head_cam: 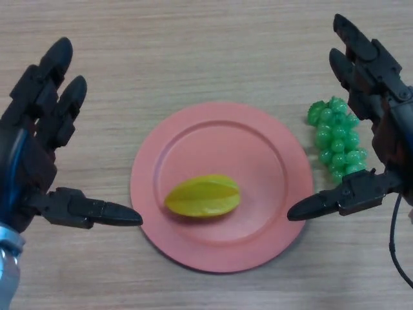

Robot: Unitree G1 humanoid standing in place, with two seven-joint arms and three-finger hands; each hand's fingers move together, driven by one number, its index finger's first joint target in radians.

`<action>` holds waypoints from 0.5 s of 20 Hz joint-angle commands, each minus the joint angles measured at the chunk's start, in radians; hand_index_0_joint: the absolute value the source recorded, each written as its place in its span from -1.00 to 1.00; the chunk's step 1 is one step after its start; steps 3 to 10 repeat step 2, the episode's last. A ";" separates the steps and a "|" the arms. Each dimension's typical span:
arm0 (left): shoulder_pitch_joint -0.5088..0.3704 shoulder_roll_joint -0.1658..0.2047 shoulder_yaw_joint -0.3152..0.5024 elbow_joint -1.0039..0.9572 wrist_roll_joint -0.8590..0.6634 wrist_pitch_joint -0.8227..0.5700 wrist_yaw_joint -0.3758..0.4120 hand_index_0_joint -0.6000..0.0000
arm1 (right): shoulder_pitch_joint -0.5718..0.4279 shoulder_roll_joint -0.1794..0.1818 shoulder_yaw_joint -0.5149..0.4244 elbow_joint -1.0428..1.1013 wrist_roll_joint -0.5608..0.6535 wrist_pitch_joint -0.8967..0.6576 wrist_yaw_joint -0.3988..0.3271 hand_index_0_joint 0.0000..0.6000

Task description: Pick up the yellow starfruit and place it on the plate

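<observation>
Left robot hand (32, 139) is spread wide left of the round salmon-pink plate (222, 132): fingers straight and pointing away from the robot, thumb stretched toward the plate's lower left rim, tip well above the rim. Holds nothing.

Right robot hand (381, 123) mirrors it right of the plate, also spread: fingers straight and up, thumb reaching in toward the plate's lower right rim, tip overlapping the rim edge in view; can't tell if it touches. Holds nothing.

Yellow starfruit (202, 196), glossy with lengthwise ridges, lies on its side inside the plate, in the lower left part of the plate's well, well apart from both thumbs.

Bunch of bright green plastic-looking grapes (337, 137) sits on the light wood-grain table (193, 45) just right of the plate, off the rim, partly hidden by the right robot hand. Contact with the hand unclear.
</observation>
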 commanded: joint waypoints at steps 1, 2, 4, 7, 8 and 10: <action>-0.026 0.026 0.044 -0.024 0.013 -0.181 0.017 1.00 | -0.033 -0.020 -0.035 -0.044 0.006 -0.130 -0.008 -1.00; -0.032 0.027 0.038 -0.010 0.024 -0.190 0.025 1.00 | -0.034 -0.021 -0.037 -0.046 0.003 -0.123 -0.005 -1.00; -0.032 0.027 0.038 -0.010 0.024 -0.190 0.025 1.00 | -0.034 -0.021 -0.037 -0.046 0.003 -0.123 -0.005 -1.00; -0.032 0.027 0.038 -0.010 0.024 -0.190 0.025 1.00 | -0.034 -0.021 -0.037 -0.046 0.003 -0.123 -0.005 -1.00; -0.032 0.027 0.038 -0.010 0.024 -0.190 0.025 1.00 | -0.034 -0.021 -0.037 -0.046 0.003 -0.123 -0.005 -1.00; -0.032 0.027 0.038 -0.010 0.024 -0.190 0.025 1.00 | -0.034 -0.021 -0.037 -0.046 0.003 -0.123 -0.005 -1.00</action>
